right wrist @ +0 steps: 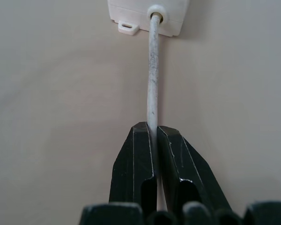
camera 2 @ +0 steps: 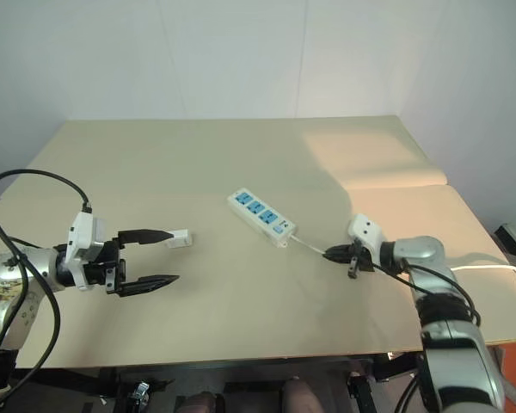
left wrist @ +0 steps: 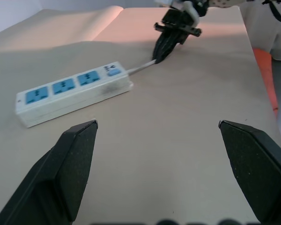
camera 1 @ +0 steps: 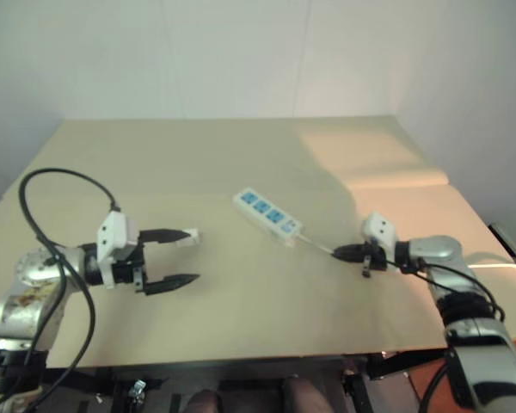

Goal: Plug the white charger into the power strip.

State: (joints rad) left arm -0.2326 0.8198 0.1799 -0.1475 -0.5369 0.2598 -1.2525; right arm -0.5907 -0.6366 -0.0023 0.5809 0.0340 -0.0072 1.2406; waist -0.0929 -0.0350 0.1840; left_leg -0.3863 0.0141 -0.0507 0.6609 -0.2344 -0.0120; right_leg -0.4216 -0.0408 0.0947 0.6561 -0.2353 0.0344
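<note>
The table, a broad tan top, carries everything, with no box, tray or bin on it, so nothing here is held inside anything. Near its middle the power strip lies flat and slanted, its three blue sockets facing up and all of them empty, which leaves them free for a plug from above. Its thin cable runs from the strip's end toward the robot's right side, where the right gripper is clenched on it, the two black fingers pinched together with the cord between them, a little way from the strip's body. That hold on the cable looks meant to drag or steady the strip, probably so it does not slide when a plug is pressed in. On the other side the left gripper stands released, its fingers wide apart and pointing level toward the strip, gripping nothing. The white charger sits at the tip of the left gripper's upper finger, well apart from the strip; whether it touches that finger cannot be told. It is not yet plugged in.
</note>
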